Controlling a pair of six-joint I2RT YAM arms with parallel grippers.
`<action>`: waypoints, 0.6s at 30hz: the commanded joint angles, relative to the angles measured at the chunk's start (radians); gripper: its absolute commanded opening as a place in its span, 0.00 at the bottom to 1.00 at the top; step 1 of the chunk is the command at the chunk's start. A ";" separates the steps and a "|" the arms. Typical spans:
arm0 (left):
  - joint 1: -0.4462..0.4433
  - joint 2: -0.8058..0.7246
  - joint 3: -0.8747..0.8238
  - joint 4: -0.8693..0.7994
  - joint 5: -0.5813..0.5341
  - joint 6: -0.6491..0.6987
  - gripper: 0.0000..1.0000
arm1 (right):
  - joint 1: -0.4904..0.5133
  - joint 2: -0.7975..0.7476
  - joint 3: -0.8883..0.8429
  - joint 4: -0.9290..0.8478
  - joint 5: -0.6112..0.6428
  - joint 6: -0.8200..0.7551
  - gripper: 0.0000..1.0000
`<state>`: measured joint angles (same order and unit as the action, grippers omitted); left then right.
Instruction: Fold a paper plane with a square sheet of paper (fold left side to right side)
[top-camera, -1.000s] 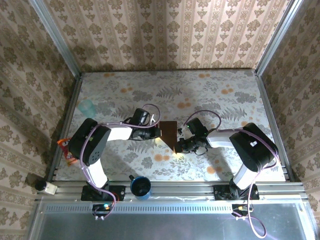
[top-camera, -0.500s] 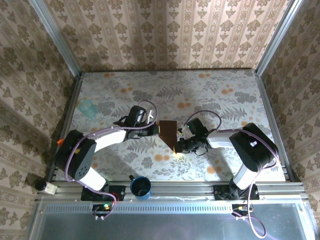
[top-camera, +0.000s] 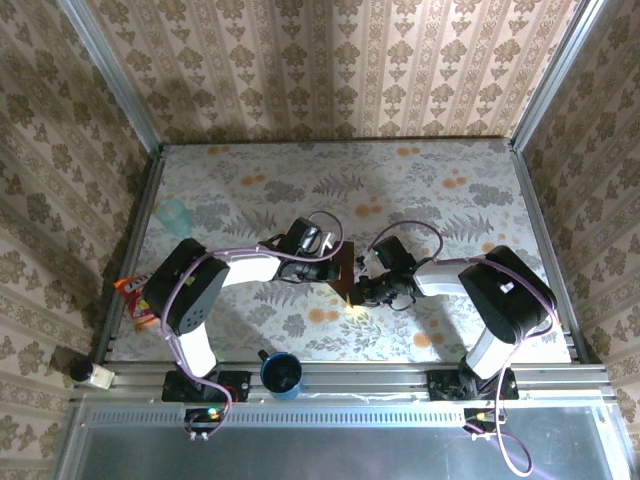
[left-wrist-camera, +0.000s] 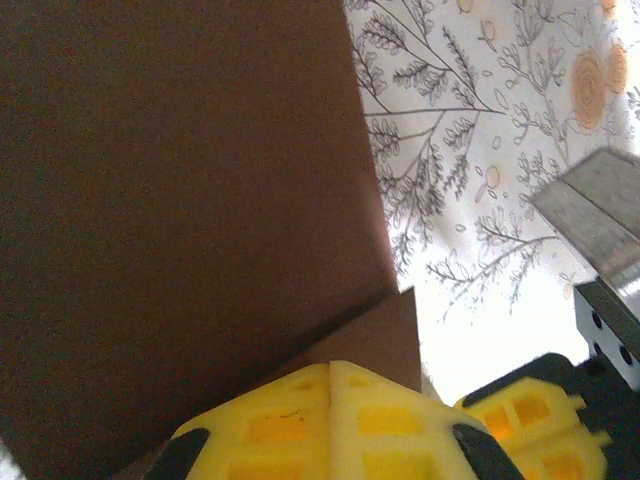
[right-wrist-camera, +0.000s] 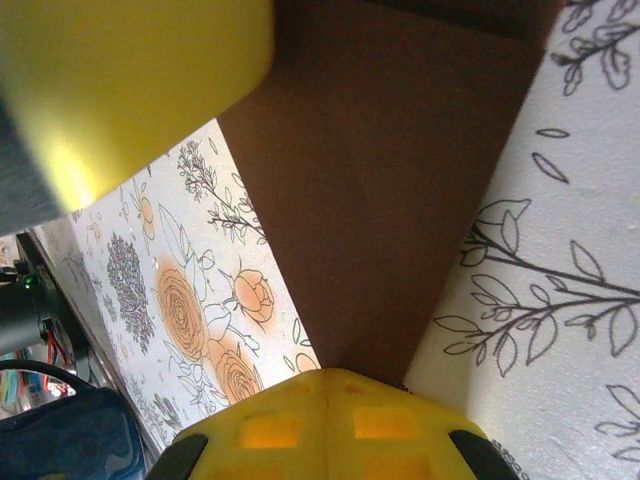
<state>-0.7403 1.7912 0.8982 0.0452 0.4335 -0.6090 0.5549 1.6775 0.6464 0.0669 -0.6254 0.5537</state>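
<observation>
Sheet (top-camera: 343, 264) is lying near worktop's centre, btwn the arms. Left pincer (left-wrist-camera: 330, 385) and right pincer (right-wrist-camera: 325, 390), both pressed together, are bearing down on it; crease prob. is needing firm, even pressure w/o shifting paper.

The square sheet of paper (left-wrist-camera: 180, 200) runs off the left wrist view's top and left edges.
</observation>
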 joint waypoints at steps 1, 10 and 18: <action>-0.011 0.019 0.016 -0.021 0.003 -0.001 0.00 | 0.007 0.035 0.001 -0.063 0.034 0.011 0.00; -0.020 0.025 -0.067 0.001 -0.023 -0.034 0.00 | 0.008 -0.012 0.060 -0.063 -0.029 0.048 0.00; -0.021 0.041 -0.048 -0.016 -0.026 -0.027 0.00 | 0.010 0.027 0.088 -0.036 -0.054 0.065 0.00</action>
<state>-0.7532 1.8046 0.8631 0.0860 0.4316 -0.6323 0.5556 1.6787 0.7162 0.0292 -0.6430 0.6014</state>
